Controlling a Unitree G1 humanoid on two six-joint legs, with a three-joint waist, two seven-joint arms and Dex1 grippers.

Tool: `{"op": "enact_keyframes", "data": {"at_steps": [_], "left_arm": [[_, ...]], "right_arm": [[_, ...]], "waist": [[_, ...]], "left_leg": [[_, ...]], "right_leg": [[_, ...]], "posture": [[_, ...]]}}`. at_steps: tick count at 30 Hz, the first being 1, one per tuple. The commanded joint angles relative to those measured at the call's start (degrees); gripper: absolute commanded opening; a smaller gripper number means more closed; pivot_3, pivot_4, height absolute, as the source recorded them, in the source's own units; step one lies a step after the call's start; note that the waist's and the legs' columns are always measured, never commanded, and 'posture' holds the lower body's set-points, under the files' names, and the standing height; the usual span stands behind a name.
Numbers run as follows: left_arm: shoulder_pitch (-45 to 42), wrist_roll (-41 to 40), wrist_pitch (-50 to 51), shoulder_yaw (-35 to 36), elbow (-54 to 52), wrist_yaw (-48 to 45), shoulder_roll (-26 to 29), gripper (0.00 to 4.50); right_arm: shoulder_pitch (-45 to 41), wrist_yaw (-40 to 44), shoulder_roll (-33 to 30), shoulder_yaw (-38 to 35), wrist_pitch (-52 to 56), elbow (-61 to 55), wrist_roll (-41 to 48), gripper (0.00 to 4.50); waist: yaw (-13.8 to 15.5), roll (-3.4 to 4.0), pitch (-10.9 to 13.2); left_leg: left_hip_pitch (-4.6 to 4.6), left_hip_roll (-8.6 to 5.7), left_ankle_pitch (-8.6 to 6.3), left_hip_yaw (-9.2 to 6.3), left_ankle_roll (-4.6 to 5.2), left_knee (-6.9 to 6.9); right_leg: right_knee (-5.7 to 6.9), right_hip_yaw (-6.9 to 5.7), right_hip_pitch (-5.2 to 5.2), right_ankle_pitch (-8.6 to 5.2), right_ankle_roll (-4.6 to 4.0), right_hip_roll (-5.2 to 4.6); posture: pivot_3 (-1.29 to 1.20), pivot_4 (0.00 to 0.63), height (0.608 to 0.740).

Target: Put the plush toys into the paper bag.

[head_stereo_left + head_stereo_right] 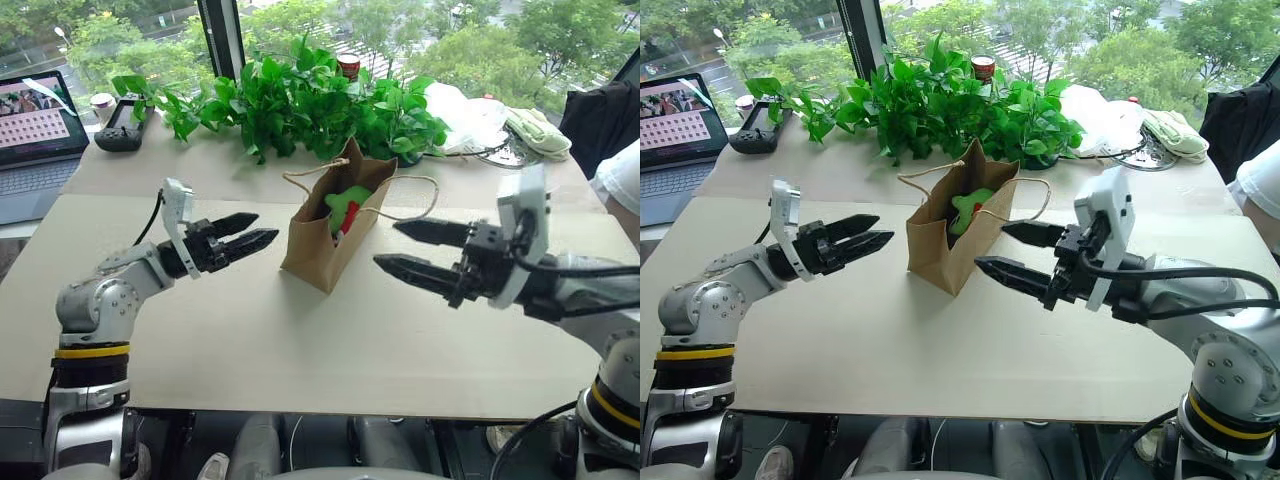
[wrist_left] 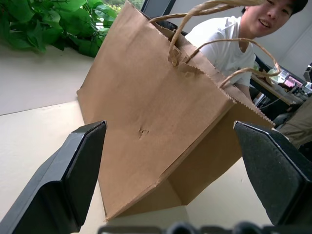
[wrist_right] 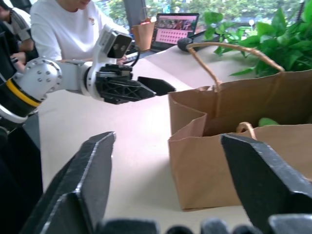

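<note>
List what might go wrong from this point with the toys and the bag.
1. The paper bag stands unsupported with both toys inside; the green toy sits high near the mouth, so a tip might spill it.
2. The right gripper and left gripper are open and close on either side of the bag; a stray sweep may knock it over.
3. The loose cord handle lies beside the right gripper and could snag a finger.

The brown paper bag (image 1: 322,238) stood upright on the counter (image 1: 250,330), its mouth open and its twisted cord handles (image 1: 405,195) drooping to either side. Both toys were seen inside it: the fuzzy green toy (image 1: 347,205) showed at the opening, and the red toy (image 1: 349,219) was tucked just beside and below it, mostly hidden by the bag's wall.
</note>
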Motion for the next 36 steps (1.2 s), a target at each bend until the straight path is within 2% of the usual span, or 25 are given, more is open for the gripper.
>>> {"op": "enact_keyframes", "data": {"at_steps": [1, 3, 7, 11, 16, 24, 36], "left_arm": [[0.46, 2.53, -4.27, -1.41, -2.25, -1.23, 0.01, 4.5], [0.85, 3.69, -5.68, -2.22, -2.17, -1.79, -0.01, 4.5], [0.7, 6.47, -8.96, -4.41, -1.43, -2.66, -0.24, 4.5], [0.4, 10.01, -12.61, -7.37, -0.93, -2.62, -1.48, 4.5], [-0.3, 13.4, -15.84, -9.72, -0.19, -1.8, -3.58, 4.5], [1.68, 15.76, -16.95, -12.84, -4.01, 0.06, -6.42, 4.5], [0.54, 24.02, -20.42, -15.26, -2.31, 10.22, -12.21, 4.5]], "right_arm": [[0.64, -1.88, -2.71, 8.66, -4.8, 1.37, -7.93, 2.06], [0.23, -3.74, -3.97, 14.38, -6.91, 4.28, -13.94, 1.3], [-4.77, -10.44, -1.88, 23.25, -10.34, 14.87, -25.38, 0.01], [-10.42, -13.35, 4.49, 26.56, -11.81, 20.92, -29.33, 0.01], [-14.07, -14.3, 9.08, 27.16, -11.17, 22.15, -31.01, 0.01], [-15.79, -15.96, 13.37, 27.26, -10.3, 23.28, -32.94, 0.01], [-16.02, -17.14, 16.42, 27.25, -9.52, 23.74, -34.28, 0.01]], "waist": [[0.0, 0.0, 0.0], [-0.12, 0.0, 0.0], [-0.25, 0.0, 0.0], [-0.14, 0.0, 0.0], [0.2, 0.0, 0.0], [0.12, 0.0, 0.0], [0.08, 0.0, 0.0]], "left_leg": [[-0.01, 0.0, 0.0, -0.01, 0.0, 0.0], [-0.01, 0.0, 0.0, 0.0, 0.0, 0.0], [0.0, 0.0, 0.01, 0.03, -0.01, 0.01], [-0.08, -0.01, 0.05, 0.04, -0.02, 0.0], [-0.16, 0.0, 0.04, 0.07, -0.01, -0.01], [-0.14, 0.0, 0.04, 0.09, -0.01, -0.01], [-0.12, 0.0, 0.05, 0.04, -0.01, 0.0]], "right_leg": [[0.0, 0.0, -0.02, 0.0, 0.0, 0.0], [0.01, 0.01, -0.03, 0.0, 0.0, 0.01], [0.02, 0.04, -0.06, 0.0, -0.01, 0.01], [0.03, 0.03, -0.14, 0.0, -0.01, 0.03], [0.01, 0.01, -0.14, 0.0, -0.01, 0.03], [0.05, 0.0, -0.13, 0.0, -0.01, 0.02], [0.07, 0.0, -0.12, 0.01, -0.01, 0.03]], "posture": [[0.0, 0.15, 0.74], [0.0, 0.15, 0.74], [0.0, 0.15, 0.74], [0.0, 0.15, 0.74], [0.0, 0.15, 0.74], [0.0, 0.15, 0.74], [0.0, 0.15, 0.74]]}}
